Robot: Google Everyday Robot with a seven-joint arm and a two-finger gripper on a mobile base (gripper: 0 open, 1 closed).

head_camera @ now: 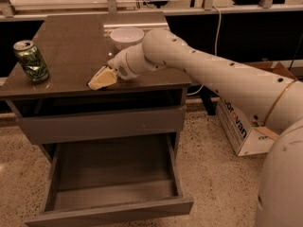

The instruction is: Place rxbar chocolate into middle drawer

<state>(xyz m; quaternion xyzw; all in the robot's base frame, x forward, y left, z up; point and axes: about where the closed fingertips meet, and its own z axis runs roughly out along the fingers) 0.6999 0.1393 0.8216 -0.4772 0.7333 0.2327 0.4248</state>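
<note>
Rxbar chocolate: not made out with certainty. If it is on the tabletop, it is hidden at or under the pincer, so its exact spot cannot be told. It is not seen in the middle drawer.

Middle drawer: pulled well out, below the closed upper drawer. Its floor and low side walls are in plain view.

Pincer: cream-coloured tip, low over the tabletop close to the front edge, pointing down and toward the left side. Whether it is spread, pressed together or pinching something, I cannot tell.

Arm: pale, reaches in from the right and crosses above the tabletop's right front corner.

Green can: upright near the left edge of the tabletop, well apart from the pincer.

White bowl: at the rear of the tabletop, just behind the wrist.

Cardboard box: on the speckled floor to the right of the cabinet, partly behind the arm.
</note>
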